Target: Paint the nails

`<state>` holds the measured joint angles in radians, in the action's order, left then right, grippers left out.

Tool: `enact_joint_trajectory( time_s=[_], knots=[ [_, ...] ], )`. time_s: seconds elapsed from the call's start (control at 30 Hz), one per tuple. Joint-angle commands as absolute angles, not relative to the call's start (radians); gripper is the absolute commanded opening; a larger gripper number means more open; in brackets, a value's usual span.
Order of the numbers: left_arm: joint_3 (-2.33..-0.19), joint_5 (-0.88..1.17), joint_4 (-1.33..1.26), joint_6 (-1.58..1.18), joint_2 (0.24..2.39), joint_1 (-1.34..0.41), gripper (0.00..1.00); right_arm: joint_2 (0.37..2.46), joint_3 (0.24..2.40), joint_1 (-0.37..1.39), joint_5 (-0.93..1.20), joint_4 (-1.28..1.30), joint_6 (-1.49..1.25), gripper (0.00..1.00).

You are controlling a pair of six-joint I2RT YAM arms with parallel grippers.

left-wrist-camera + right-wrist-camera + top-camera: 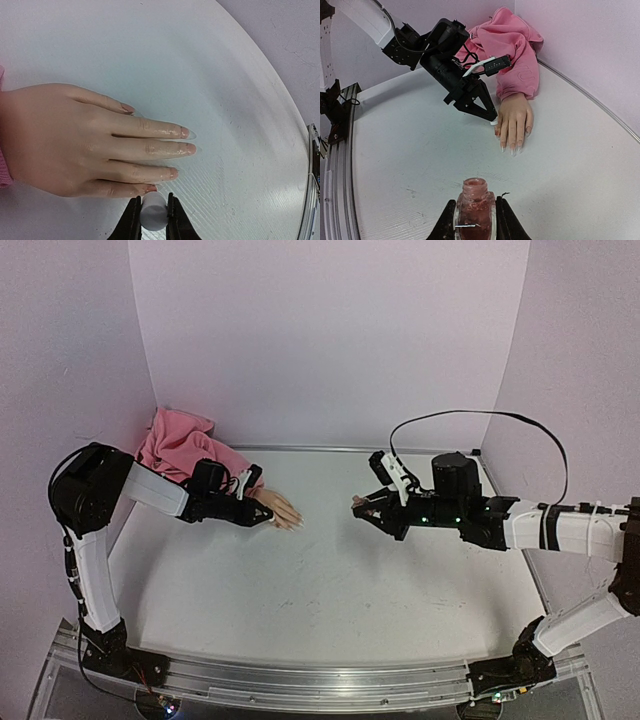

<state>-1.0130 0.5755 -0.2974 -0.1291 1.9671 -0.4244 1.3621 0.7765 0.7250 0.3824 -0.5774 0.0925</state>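
The flesh-coloured mannequin hand (278, 508) lies palm down on the white table, its pink sleeve (180, 445) bunched in the back left corner. Its nails (185, 132) look long, pale and glossy, and point toward the table's middle. My left gripper (153, 210) is shut on a white cap (153, 214) right beside the little finger's tip (147, 188); any brush under the cap is hidden. My right gripper (475, 220) is shut on the uncapped pinkish polish bottle (475, 207), held upright a short way in front of the hand (515, 117).
Pale lavender walls close in the table (330, 590) at the back and both sides. An aluminium rail (320, 680) runs along the near edge. A black cable (480, 415) loops above the right arm.
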Motion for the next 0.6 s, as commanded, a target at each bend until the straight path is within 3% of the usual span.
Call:
enact_joint_trajectory(
  time_s=[0.0, 0.57],
  knots=[
    [-1.053, 0.6, -0.337, -0.126, 1.97, -0.42, 0.0, 1.364, 0.808, 0.725, 0.408, -0.64, 0.082, 0.0],
    [-1.073, 0.599, -0.32, -0.124, 1.983, -0.426, 0.0, 1.367, 0.81, 0.725, 0.41, -0.64, 0.083, 0.0]
  ],
)
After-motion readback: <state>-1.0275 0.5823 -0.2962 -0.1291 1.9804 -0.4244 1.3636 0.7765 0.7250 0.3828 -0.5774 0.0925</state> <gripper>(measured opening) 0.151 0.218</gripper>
